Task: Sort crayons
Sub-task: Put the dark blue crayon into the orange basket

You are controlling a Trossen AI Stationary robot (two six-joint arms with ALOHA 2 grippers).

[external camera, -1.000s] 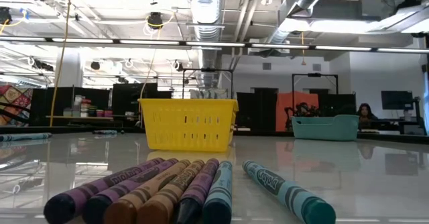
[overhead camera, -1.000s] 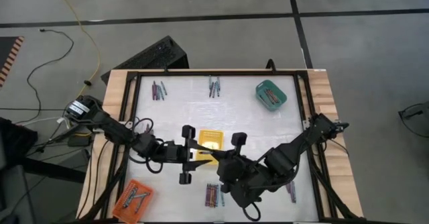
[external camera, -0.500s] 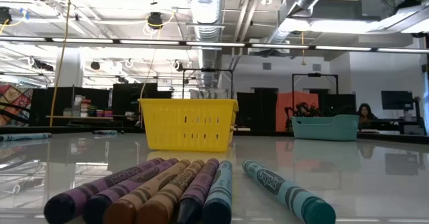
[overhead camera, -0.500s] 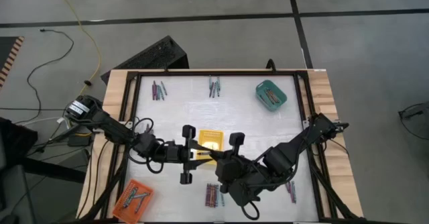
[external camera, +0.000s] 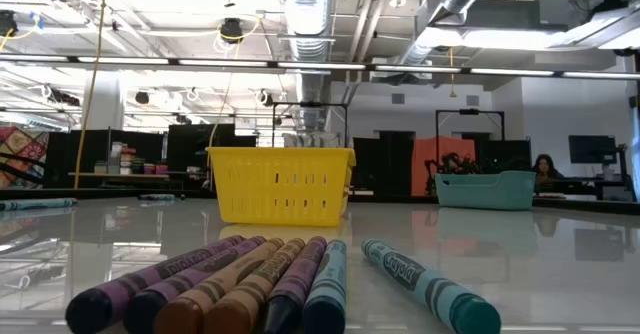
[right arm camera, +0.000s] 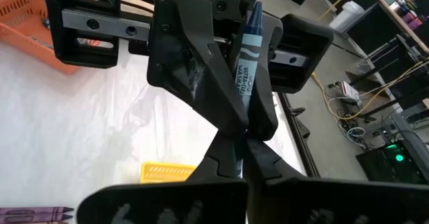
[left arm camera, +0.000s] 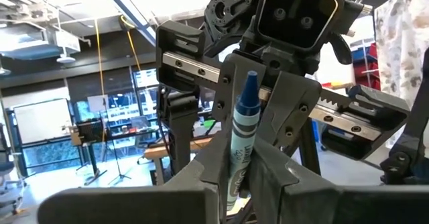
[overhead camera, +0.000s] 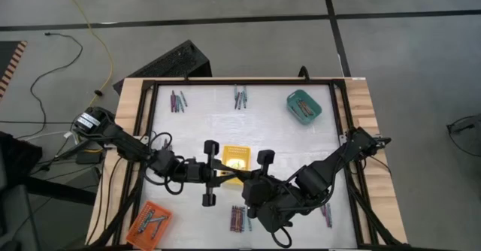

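Above mid-table, beside yellow tray [overhead camera: 236,156], left gripper [left arm camera: 242,174] and right gripper [right arm camera: 242,138] both clamped on one blue crayon [left arm camera: 241,140], lower end hidden between fingers. Glossy white table [overhead camera: 285,142]; bright workshop behind.

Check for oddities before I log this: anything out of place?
Only this: one blue paper-wrapped crayon is pinched by the left claw and the right claw at once. Nothing looks spilled.
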